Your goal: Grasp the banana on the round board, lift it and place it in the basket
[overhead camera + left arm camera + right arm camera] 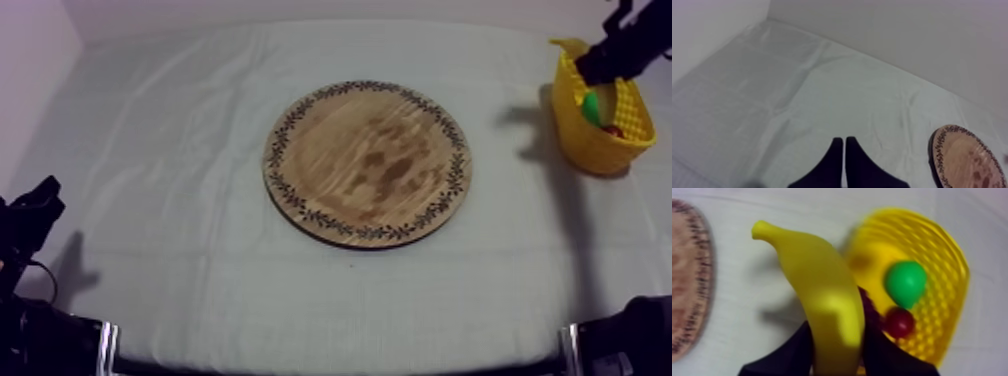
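Grey-white cloth (170, 140) covers the table. Round wooden board (367, 165) sits mid-frame in the top view, with nothing on it. Yellow basket (588, 150) stands at the upper right of that frame, and the right gripper (592, 68) hangs over its far end. The left gripper (38, 205) is parked low at the lower left edge.

In the right wrist view the banana (817, 273) is off the board and held in the air. Most of it is over bare cloth between board and basket, with its gripped end at the basket's rim. In the basket are a green pear (905, 283) and a small red fruit (898, 322).

Step in hand, as I judge it: carry and drop. The arm should move further over the basket so the whole banana clears the rim. It should then lower a little and release over the free side, away from the pear, or the long end may tip out.

The right fingers (792, 358) clamp the banana's lower part from both sides, spread about as wide as the fruit. The left fingers (834, 165) lie pressed together in a narrow wedge, holding nothing and apart from the board.
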